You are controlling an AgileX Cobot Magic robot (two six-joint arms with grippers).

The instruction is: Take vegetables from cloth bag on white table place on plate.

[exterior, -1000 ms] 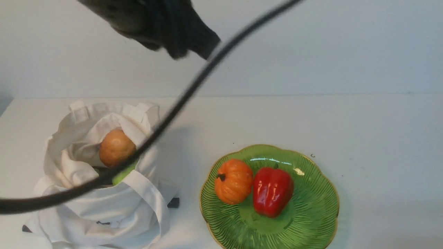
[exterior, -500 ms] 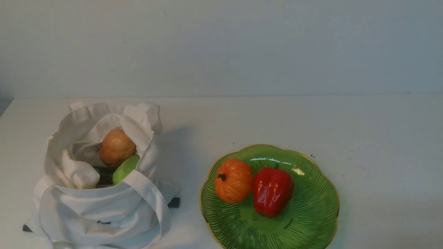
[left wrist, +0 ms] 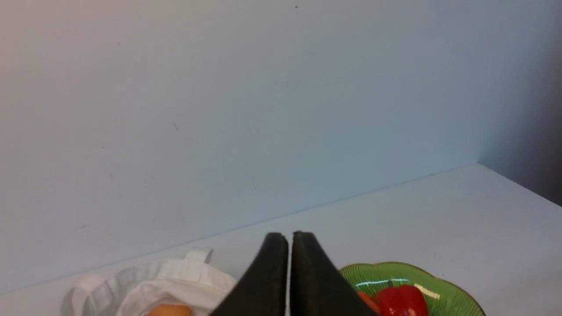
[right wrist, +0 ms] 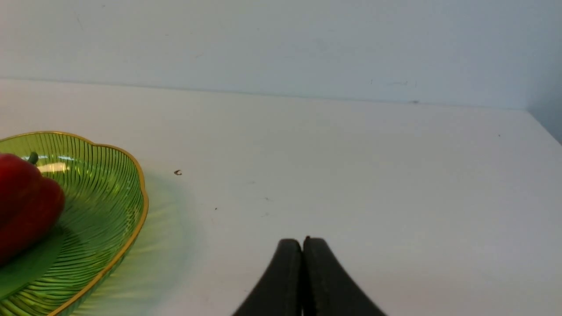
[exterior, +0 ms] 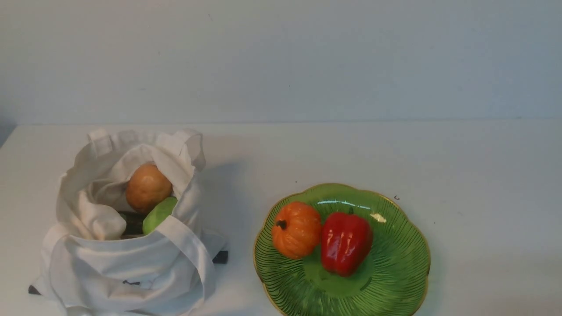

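Setting reads as a lab test bench: wide plain white tabletop (exterior: 483,153) against bare pale blue-grey wall (exterior: 307,57); produce is glossy toys, e.g. ribbed orange pumpkin (exterior: 296,230).

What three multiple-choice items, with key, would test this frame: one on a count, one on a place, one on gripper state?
1. How many vegetables lie on the plate? A. one B. two C. three
2. Where is the potato? A. in the cloth bag B. on the plate C. behind the plate
3. How do the left gripper and the right gripper stand? A. both wide open B. both shut, empty C. one shut on a vegetable
Key: 1 B, the pumpkin and the red pepper lie on it side by side. 2 A, it sits in the bag's open mouth beside the green gourd. 3 B, each wrist view shows the fingers together with nothing between.
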